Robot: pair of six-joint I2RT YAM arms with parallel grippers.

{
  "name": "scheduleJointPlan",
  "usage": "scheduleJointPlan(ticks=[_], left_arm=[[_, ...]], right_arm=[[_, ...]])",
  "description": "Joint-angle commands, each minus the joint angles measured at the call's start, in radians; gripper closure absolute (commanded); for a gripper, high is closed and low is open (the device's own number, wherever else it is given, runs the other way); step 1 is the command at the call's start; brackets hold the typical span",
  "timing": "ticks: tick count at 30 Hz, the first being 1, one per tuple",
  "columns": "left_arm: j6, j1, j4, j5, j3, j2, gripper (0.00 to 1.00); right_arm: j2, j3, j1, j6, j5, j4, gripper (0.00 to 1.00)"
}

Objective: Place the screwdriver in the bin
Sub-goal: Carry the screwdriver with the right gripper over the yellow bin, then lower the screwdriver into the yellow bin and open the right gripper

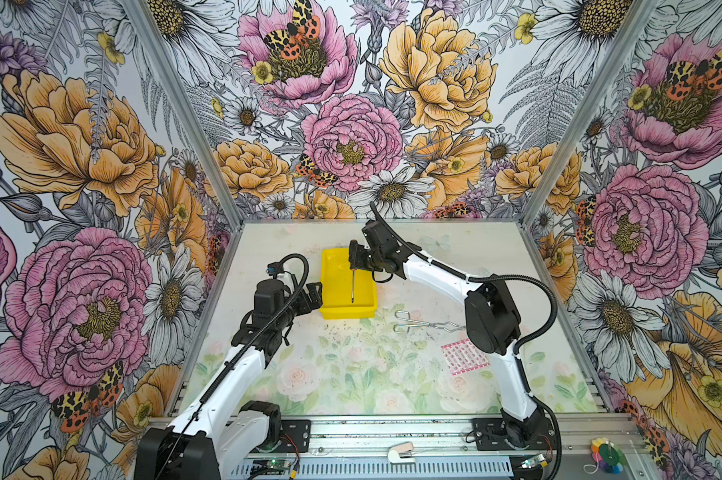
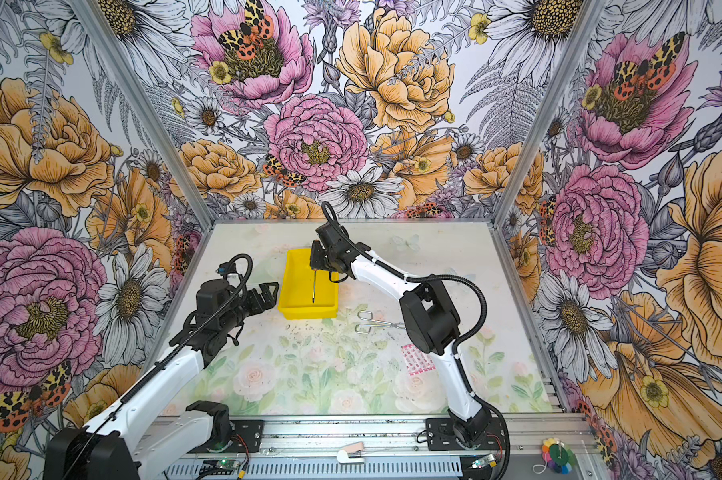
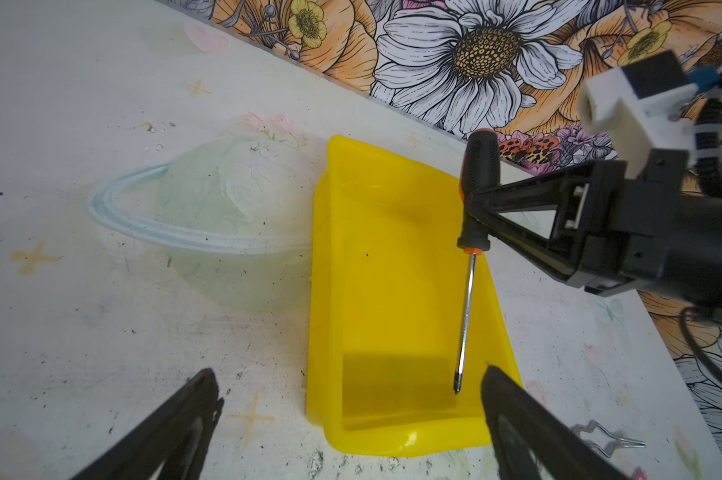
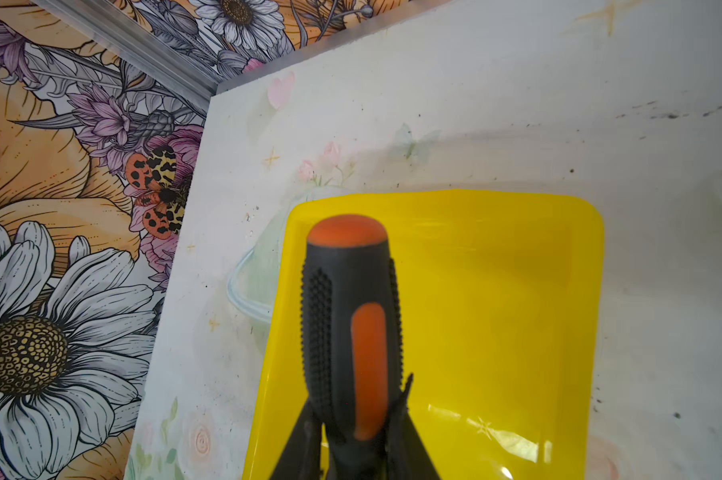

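Screwdriver (image 3: 469, 291): we judge it light, rigid; knurled rubber handle grips well.
Right fingers (image 3: 513, 195): clenched on handle, over bin (image 3: 392, 270).
Left fingers (image 3: 525, 428): spread, empty.

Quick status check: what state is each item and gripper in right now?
bin: upright, nothing lying loose in it.
screwdriver: held by its handle, shaft angled down over the bin, tip contact unclear.
right gripper: shut on the screwdriver.
left gripper: open, empty, beside the bin.
wire tongs: lying flat, untouched.
pink sheet: lying flat.
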State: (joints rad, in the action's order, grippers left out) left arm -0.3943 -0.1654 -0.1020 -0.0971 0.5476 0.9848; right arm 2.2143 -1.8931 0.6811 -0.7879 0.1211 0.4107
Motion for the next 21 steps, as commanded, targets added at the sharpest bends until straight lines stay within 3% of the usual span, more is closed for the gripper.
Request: scheduleJointPlan(ticks=[1, 15, 21], left_arm=[[0.008, -0.008, -0.004, 0.023, -0.006, -0.021, 0.02], [0.006, -0.008, 0.001, 0.033, -0.013, -0.034, 0.01], [0.009, 0.000, -0.008, 0.046, -0.012, -0.045, 0.01]], right_arm=[[0.037, -0.068, -0.002, -0.033, -0.006, -0.020, 1.00], [0.148, -0.084, 0.009, -0.077, 0.005, -0.018, 1.00], [0.171, -0.087, 0.009, -0.088, 0.013, -0.018, 0.93]])
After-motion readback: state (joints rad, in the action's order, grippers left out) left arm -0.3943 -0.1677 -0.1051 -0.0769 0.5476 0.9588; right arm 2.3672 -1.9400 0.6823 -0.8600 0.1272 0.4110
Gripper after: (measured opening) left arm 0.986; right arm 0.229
